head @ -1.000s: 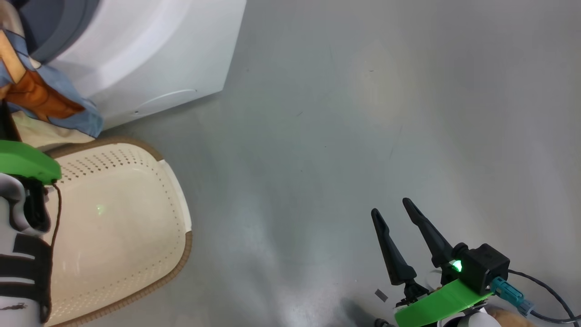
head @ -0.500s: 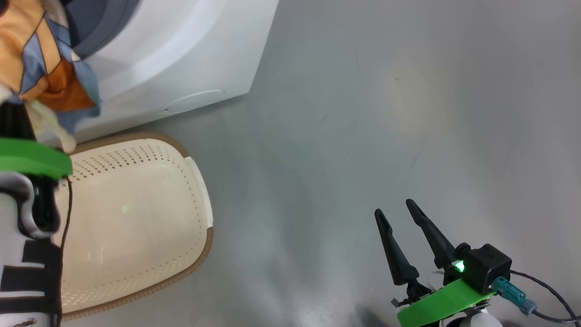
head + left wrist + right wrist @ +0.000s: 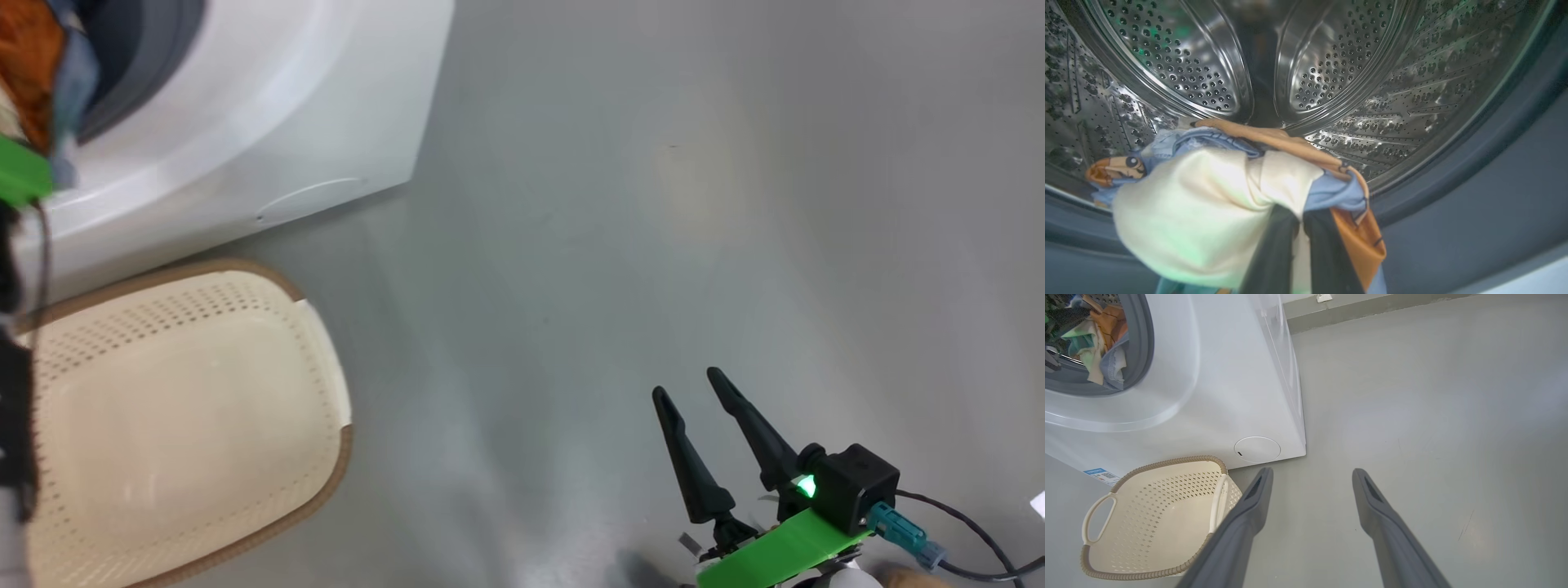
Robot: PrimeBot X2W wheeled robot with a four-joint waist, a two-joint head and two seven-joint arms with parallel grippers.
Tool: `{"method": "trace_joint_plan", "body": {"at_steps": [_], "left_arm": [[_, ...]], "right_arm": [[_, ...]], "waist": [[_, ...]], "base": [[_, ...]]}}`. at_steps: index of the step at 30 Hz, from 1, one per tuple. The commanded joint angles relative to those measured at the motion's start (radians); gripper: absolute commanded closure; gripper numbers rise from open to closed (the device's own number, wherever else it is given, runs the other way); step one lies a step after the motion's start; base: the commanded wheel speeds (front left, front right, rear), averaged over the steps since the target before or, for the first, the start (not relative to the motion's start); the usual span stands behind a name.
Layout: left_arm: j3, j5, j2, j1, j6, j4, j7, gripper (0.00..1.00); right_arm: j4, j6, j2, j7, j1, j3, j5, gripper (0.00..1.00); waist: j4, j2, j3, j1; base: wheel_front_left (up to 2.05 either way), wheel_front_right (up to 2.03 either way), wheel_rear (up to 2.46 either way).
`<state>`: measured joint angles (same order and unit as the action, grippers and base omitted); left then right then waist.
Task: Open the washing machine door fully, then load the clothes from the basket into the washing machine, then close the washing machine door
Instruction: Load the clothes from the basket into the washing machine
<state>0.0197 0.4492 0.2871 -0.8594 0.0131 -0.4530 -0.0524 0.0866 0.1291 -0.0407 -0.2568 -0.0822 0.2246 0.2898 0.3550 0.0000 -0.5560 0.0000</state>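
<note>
At the gasket (image 3: 1474, 183), left hand (image 3: 1300, 228) clamps clothes (image 3: 1208, 212); right hand (image 3: 1311, 470) spread, near basket (image 3: 1159, 506).

One washing machine (image 3: 1241, 375), one basket (image 3: 1167, 460), one clothes bundle (image 3: 1208, 204), two pincers (image 3: 1296, 216) (image 3: 1311, 473).

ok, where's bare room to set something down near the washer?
Bare grey floor right of the washing machine and basket, up to the right end effector. Basket interior is empty too. Crowded: the drum mouth, where the left end effector holds the clothes.

In my left end effector (image 3: 1299, 228): clothes (image 3: 1216, 204), a blue-cream-orange bundle, at the washing machine (image 3: 269, 106) opening; cream basket (image 3: 331, 384) upright just beside.
</note>
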Motion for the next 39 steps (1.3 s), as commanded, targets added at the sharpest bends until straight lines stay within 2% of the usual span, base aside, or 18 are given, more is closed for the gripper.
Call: {"method": "trace_joint_plan", "body": {"at_steps": [1, 10, 14, 21, 25, 30, 34, 35, 36, 37, 38, 39], "left_arm": [[0.022, -0.010, 0.049, -0.028, -0.004, 0.008, 0.004, 1.00], [0.014, -0.071, 0.176, -0.229, -0.012, -0.246, -0.016, 1.00], [0.016, -0.066, 0.195, -0.319, -0.004, -0.323, -0.032, 1.00], [0.014, -0.088, 0.265, -0.459, 0.018, -0.413, -0.144, 1.00], [0.015, -0.102, 0.281, -0.526, 0.014, -0.450, -0.193, 1.00], [-0.062, -0.173, 0.275, -0.529, 0.023, -0.557, -0.203, 1.00], [-0.099, -0.202, 0.264, -0.542, 0.013, -0.629, -0.187, 1.00], [-0.107, -0.208, 0.263, -0.546, 0.007, -0.644, -0.184, 0.89], [-0.107, -0.208, 0.263, -0.546, 0.007, -0.644, -0.184, 0.89], [-0.112, -0.212, 0.259, -0.549, -0.001, -0.663, -0.175, 0.65], [-0.122, -0.220, 0.256, -0.553, -0.008, -0.674, -0.171, 0.54], [-0.130, -0.228, 0.252, -0.557, -0.019, -0.683, -0.172, 0.27]], "right_arm": [[-0.016, 0.002, -0.009, -0.005, 0.018, 0.030, 0.008, 0.00], [-0.022, 0.002, -0.009, -0.005, 0.072, 0.054, 0.021, 0.00], [-0.027, 0.002, -0.009, -0.005, 0.099, 0.059, 0.024, 0.00], [-0.051, 0.002, -0.009, -0.005, 0.129, 0.071, 0.030, 0.00], [-0.059, 0.002, -0.009, -0.005, 0.139, 0.066, 0.030, 0.00], [-0.059, 0.002, -0.009, -0.005, 0.143, 0.070, 0.031, 0.00], [-0.053, 0.002, -0.009, -0.005, 0.144, 0.081, 0.032, 0.00], [-0.050, 0.002, -0.009, -0.005, 0.145, 0.082, 0.032, 0.00], [-0.050, 0.002, -0.009, -0.005, 0.145, 0.082, 0.032, 0.00], [-0.047, 0.002, -0.009, -0.005, 0.145, 0.082, 0.031, 0.00], [-0.045, 0.002, -0.009, -0.005, 0.146, 0.082, 0.031, 0.00], [-0.043, 0.002, -0.009, -0.005, 0.146, 0.081, 0.030, 0.00]], "waist": [[0.033, 0.0000, -0.002, 0.0000], [0.116, 0.0000, -0.029, 0.0000], [0.130, 0.0000, -0.047, 0.0000], [0.155, 0.0000, -0.078, 0.0000], [0.155, 0.0000, -0.094, 0.0000], [0.153, 0.0000, -0.088, 0.0000], [0.154, 0.0000, -0.072, 0.0000], [0.155, 0.0000, -0.067, 0.0000], [0.155, 0.0000, -0.067, 0.0000], [0.155, 0.0000, -0.061, 0.0000], [0.154, 0.0000, -0.056, 0.0000], [0.153, 0.0000, -0.050, 0.0000]], "base": [[0.00, 0.00, 0.00], [0.00, 0.00, 0.00], [0.00, 0.00, 0.00], [0.00, 0.00, 0.00], [0.00, 0.00, 0.00], [0.00, 0.00, 0.00], [0.00, 0.00, 0.00], [0.00, 0.00, 0.00], [0.00, 0.00, 0.00], [0.00, 0.00, 0.00], [0.00, 0.00, 0.00], [0.00, 0.00, 0.00]]}}
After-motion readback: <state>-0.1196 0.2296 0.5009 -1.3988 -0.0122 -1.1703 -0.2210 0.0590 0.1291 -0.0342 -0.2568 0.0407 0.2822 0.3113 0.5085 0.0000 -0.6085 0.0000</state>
